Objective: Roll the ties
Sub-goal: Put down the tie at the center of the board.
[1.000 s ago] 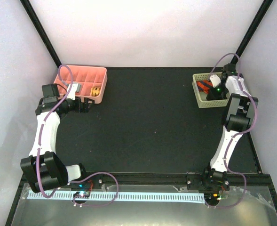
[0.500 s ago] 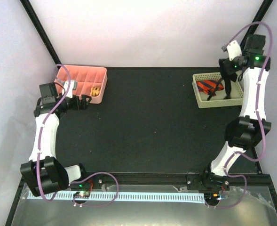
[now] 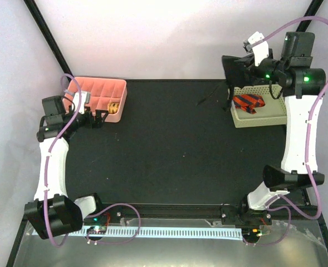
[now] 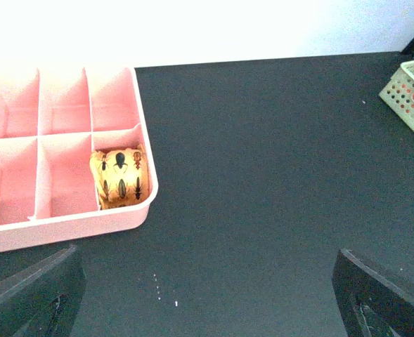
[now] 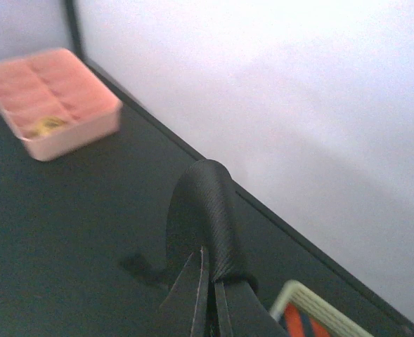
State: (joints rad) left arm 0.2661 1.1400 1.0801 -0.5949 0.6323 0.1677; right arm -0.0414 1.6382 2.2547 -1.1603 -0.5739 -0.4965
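Near basket [image 3: 259, 120] | right gripper [image 5: 210, 279] pinching black tie [image 5: 217, 210] | left gripper [image 3: 97, 118] spread

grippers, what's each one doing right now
left gripper: open, holding nothing
right gripper: closed on the black tie

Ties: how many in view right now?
3: a rolled tie in the pink tray, a striped tie in the basket, a black tie held by the right gripper. The basket may hide more.

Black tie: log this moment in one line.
right hand shut on black tie above table; left hand open by pink tray; yellow tie rolled in tray; striped tie in basket
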